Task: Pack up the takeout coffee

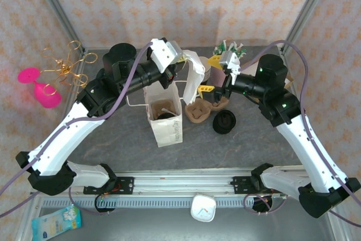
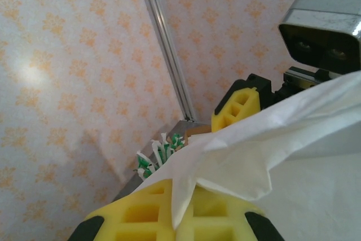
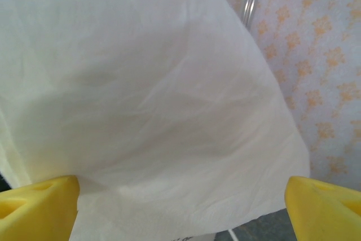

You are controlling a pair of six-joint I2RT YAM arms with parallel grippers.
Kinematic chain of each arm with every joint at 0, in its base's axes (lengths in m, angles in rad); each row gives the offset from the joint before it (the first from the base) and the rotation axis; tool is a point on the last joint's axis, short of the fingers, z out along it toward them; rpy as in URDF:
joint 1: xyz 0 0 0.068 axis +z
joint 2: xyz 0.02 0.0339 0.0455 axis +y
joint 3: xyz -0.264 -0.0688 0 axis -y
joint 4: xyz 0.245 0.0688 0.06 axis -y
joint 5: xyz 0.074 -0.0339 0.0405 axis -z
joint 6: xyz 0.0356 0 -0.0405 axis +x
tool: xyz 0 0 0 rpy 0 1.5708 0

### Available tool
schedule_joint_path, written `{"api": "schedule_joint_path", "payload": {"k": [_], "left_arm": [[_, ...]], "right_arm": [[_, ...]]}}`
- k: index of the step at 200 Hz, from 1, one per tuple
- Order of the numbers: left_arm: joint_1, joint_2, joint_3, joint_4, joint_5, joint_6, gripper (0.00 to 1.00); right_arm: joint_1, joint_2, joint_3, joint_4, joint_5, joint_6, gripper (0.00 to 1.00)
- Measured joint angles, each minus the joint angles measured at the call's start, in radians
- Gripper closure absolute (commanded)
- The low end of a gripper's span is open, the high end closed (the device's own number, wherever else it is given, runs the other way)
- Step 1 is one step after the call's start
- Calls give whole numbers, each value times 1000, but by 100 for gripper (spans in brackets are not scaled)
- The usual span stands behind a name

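Orange-flowered wallpaper (image 1: pixel 169 4) closed in a grey table (image 1: pixel 237 145), where a white paper bag (image 1: pixel 167 128) stood upright and open-mouthed near the middle, with something dark and round (image 1: pixel 166 115) inside it. Above and just behind the bag, the left claw (image 1: pixel 183 60) (image 2: pixel 180 213) was pinching a white napkin (image 1: pixel 194 74) (image 2: pixel 271 139) between its yellow fingers (image 2: pixel 141 215), and the napkin hung down above the table beside the bag's rim. The right claw (image 1: pixel 210 74) (image 3: pixel 180 201) faced the napkin from the other side with its fingers (image 3: pixel 39 204) spread wide, the cloth-like sheet (image 3: pixel 146 94) hanging between them. A brown cardboard cup holder (image 1: pixel 197 111) sat just right of the bag, a black lid (image 1: pixel 224 121) beside that. Green-and-white packets (image 1: pixel 231 47) (image 2: pixel 161 153) stood at the table's far edge
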Motion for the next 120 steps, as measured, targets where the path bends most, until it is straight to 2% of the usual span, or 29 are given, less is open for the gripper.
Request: {"api": "schedule_joint_path", "payload": {"k": [52,69,93,120], "left_arm": [[0,-9,-106,47,42,-51,100],[0,-13,-130,53,58,-68,100],[0,-32,-165,77,79,-93,100],[0,-53,-187,95,101,-112,100]], "right_arm": [[37,0,0,93,72,-97,7],[39,0,0,114,83,-121,11],[39,6,0,134,90,-142,24],[39,38,8,131,74,-161,34]]}}
